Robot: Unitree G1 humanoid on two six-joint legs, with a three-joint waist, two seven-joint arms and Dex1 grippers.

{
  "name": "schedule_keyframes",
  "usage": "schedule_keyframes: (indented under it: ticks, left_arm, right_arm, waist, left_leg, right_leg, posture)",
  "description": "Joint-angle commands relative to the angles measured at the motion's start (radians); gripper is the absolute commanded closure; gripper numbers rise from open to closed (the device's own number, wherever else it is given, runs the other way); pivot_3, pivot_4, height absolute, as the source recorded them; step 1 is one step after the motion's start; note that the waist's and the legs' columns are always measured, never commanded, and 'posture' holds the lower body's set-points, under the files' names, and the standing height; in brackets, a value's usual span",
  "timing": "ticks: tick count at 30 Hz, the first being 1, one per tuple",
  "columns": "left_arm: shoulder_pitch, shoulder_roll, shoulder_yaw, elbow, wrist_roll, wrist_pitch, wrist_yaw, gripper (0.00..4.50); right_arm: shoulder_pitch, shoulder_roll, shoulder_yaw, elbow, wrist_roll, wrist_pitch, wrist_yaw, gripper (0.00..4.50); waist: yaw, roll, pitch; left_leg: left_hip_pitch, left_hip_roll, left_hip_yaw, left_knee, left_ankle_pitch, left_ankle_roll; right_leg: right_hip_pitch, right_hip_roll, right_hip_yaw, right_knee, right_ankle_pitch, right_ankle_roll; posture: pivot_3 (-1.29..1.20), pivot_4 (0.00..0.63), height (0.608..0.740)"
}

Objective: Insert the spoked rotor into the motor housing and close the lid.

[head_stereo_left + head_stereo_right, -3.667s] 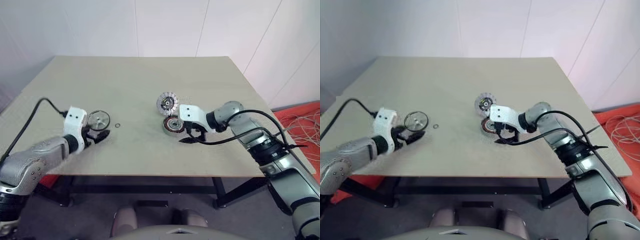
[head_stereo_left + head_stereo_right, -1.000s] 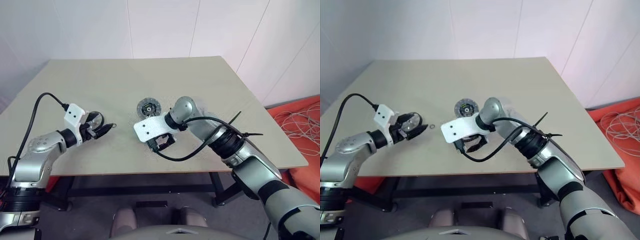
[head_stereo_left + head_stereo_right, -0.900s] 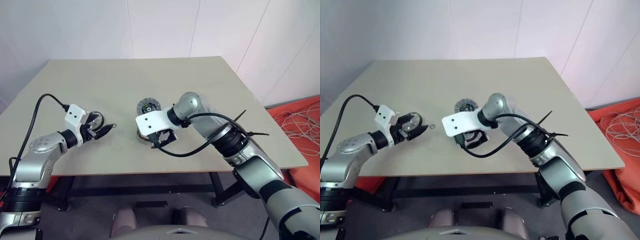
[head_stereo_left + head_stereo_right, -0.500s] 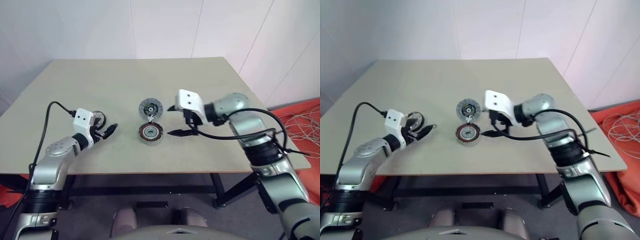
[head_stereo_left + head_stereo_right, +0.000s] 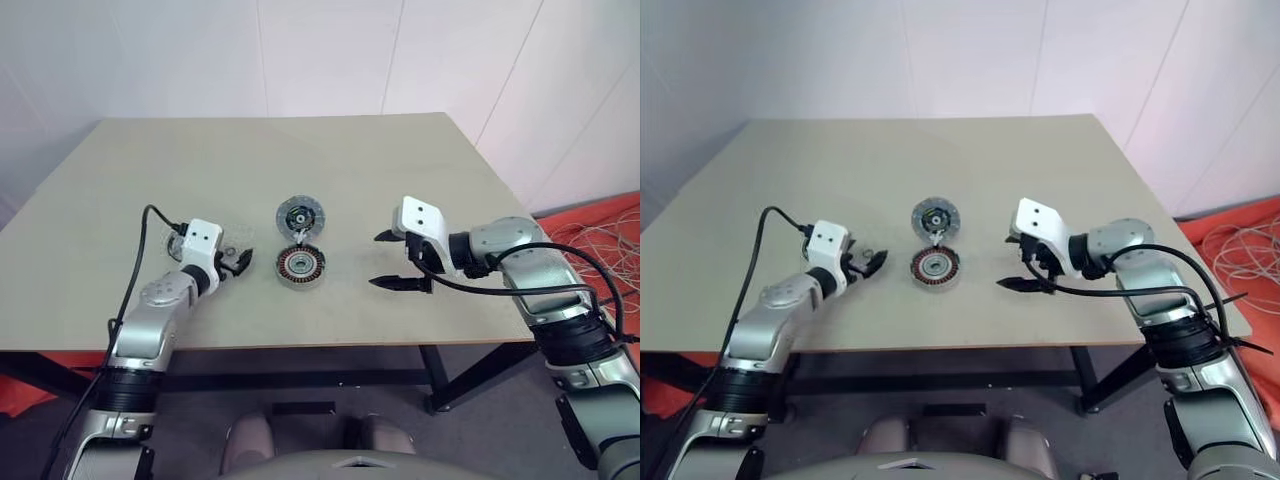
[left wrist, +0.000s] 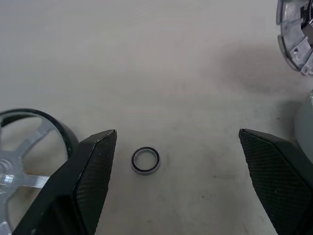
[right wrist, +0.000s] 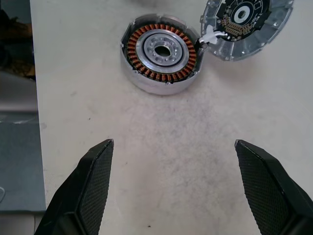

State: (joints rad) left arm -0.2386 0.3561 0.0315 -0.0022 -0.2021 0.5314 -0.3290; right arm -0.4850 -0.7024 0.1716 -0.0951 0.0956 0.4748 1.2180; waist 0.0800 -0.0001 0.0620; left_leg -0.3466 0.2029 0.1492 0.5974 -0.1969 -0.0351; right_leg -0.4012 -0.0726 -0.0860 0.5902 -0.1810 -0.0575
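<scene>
Copper-brown windings ring the silvery centre of the motor housing (image 7: 162,52), which is seated flat near the middle of the table (image 5: 330,160), open face up, axis vertical. The lid (image 7: 247,23) is found touching the housing's far rim, joined there by a small pale tab, its pale segmented rim and dark centre turned upward; it lies flat or nearly so, tilt cannot be told. The spoked rotor (image 6: 24,161) is seen well apart from the housing, toward the left side of the table, lying flat beside the left gripper (image 5: 238,262), pale spokes inside a dark rim. A small dark ring (image 6: 145,160) is lying on the bare surface between the left gripper's spread fingers (image 6: 93,171), untouched; nothing is held there. The right gripper (image 5: 392,262) is positioned to the right of the housing, jaws released and wide, pointed toward the housing with empty tabletop between; nothing is grasped. The surface is a pale beige board, lightly speckled and scuffed. White panelled walls (image 5: 330,50) are seen behind, and an orange-red cloth with pale cables (image 5: 610,225) is seen on the floor at the right.
</scene>
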Motion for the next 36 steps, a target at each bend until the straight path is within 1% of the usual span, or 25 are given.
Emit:
schedule_keyframes:
  ticks: [1,4,10,18,32,36]
  left_arm:
    - [-0.037,-0.008,0.007,-0.001,0.020,0.005,0.028,0.23]
    - [-0.041,-0.022,0.018,0.009,0.025,0.005,0.049,0.23]
    - [-0.041,-0.026,0.024,0.014,0.031,0.007,0.055,0.23]
    - [-0.040,-0.026,0.019,0.038,0.042,0.007,0.058,0.23]
    - [-0.115,-0.046,0.006,0.172,0.058,-0.041,0.040,0.23]
    - [-0.104,-0.049,-0.005,0.175,0.058,-0.030,0.025,0.23]
  right_arm:
    - [0.005,-0.029,-0.058,-0.056,0.068,-0.016,0.010,0.02]
    - [0.026,-0.037,-0.091,-0.073,0.122,-0.011,0.013,0.02]
    - [0.063,-0.051,-0.095,-0.068,0.136,-0.034,-0.010,0.02]
    - [0.095,-0.011,-0.142,-0.082,0.234,-0.033,-0.035,0.02]
    - [0.117,-0.013,-0.126,-0.072,0.247,-0.061,-0.076,0.02]
    - [0.117,-0.015,-0.129,-0.074,0.249,-0.060,-0.084,0.02]
  waist:
    - [0.001,0.000,0.000]
    - [0.008,0.000,0.000]
    - [0.018,0.000,0.000]
    - [0.018,0.000,0.000]
    - [0.019,0.000,0.000]
    - [0.019,0.000,0.000]
  left_leg:
    - [-0.001,0.000,0.000,0.000,-0.001,0.001]
    - [-0.001,-0.001,0.000,0.000,-0.002,0.003]
    - [-0.002,0.000,0.000,-0.001,-0.003,0.004]
    - [-0.001,0.000,0.001,-0.001,-0.002,0.003]
    - [-0.002,-0.001,0.000,0.000,-0.002,0.004]
    - [-0.002,0.000,0.000,-0.001,-0.002,0.004]
  right_leg:
    - [0.000,0.000,0.000,-0.001,0.000,0.000]
    - [0.000,0.000,0.000,-0.001,0.000,0.000]
    - [0.000,0.000,0.000,-0.001,0.000,0.000]
    - [0.000,0.000,0.000,-0.001,0.000,0.000]
    - [0.000,0.000,0.000,-0.003,0.000,0.000]
    - [0.000,0.000,0.000,-0.003,0.000,0.000]
  posture:
    - [0.00,0.000,0.740]
    - [0.00,0.000,0.740]
    - [0.00,0.000,0.740]
    - [0.00,0.000,0.740]
    - [0.00,0.000,0.740]
    - [0.00,0.000,0.740]
